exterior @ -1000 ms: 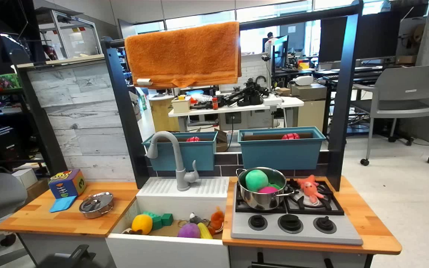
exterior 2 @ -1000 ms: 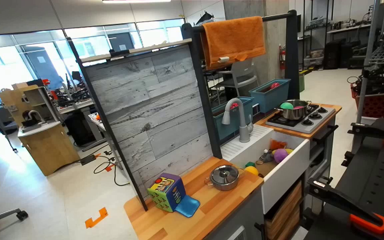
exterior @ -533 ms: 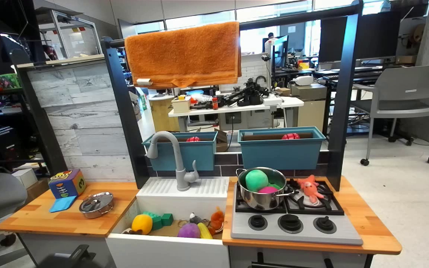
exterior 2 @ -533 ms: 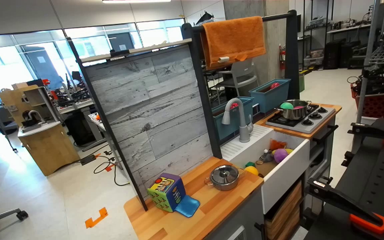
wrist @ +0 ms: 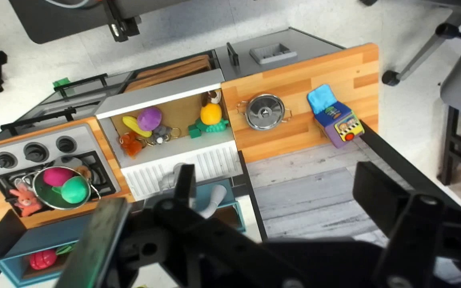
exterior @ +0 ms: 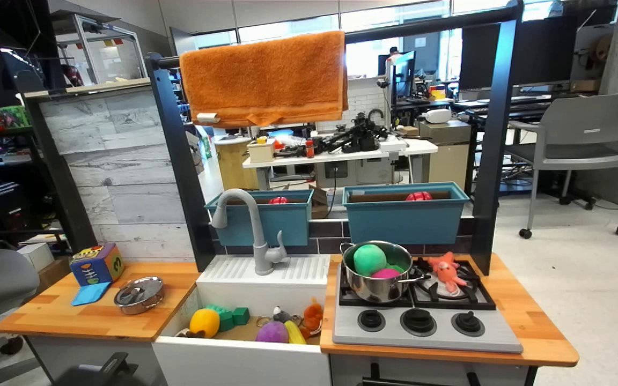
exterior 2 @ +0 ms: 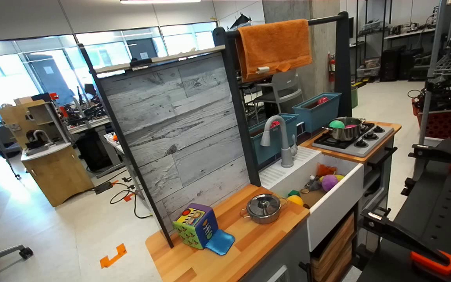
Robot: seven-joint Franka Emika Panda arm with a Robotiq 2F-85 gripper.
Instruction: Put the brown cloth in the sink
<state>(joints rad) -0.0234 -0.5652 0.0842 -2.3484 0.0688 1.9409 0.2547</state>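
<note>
The brown cloth is an orange-brown towel, which hangs folded over the dark top bar in both exterior views (exterior: pixel 266 78) (exterior 2: pixel 275 49); I do not see it in the wrist view. The white sink shows in both exterior views (exterior: pixel 242 362) (exterior 2: pixel 335 207), below the towel, and in the wrist view (wrist: pixel 162 93). It holds several toys: an orange-yellow ball, a purple ball, a yellow banana shape, green blocks and small plush. My gripper (wrist: pixel 274 178) is open, with nothing between its fingers, high above the toy kitchen. It does not show in either exterior view.
A grey faucet (exterior: pixel 258 230) rises behind the sink. Teal planters (exterior: pixel 403 220) hang behind the counter. A pot of toys (exterior: pixel 376 289) stands on the stove. A lidded pot (wrist: pixel 265 112) and a soft cube (wrist: pixel 338 122) are on the wooden counter beside a wood-look panel (exterior 2: pixel 170 129).
Nothing on the toy kitchen has moved in the exterior views. Only a person in the far background has shifted slightly.
</note>
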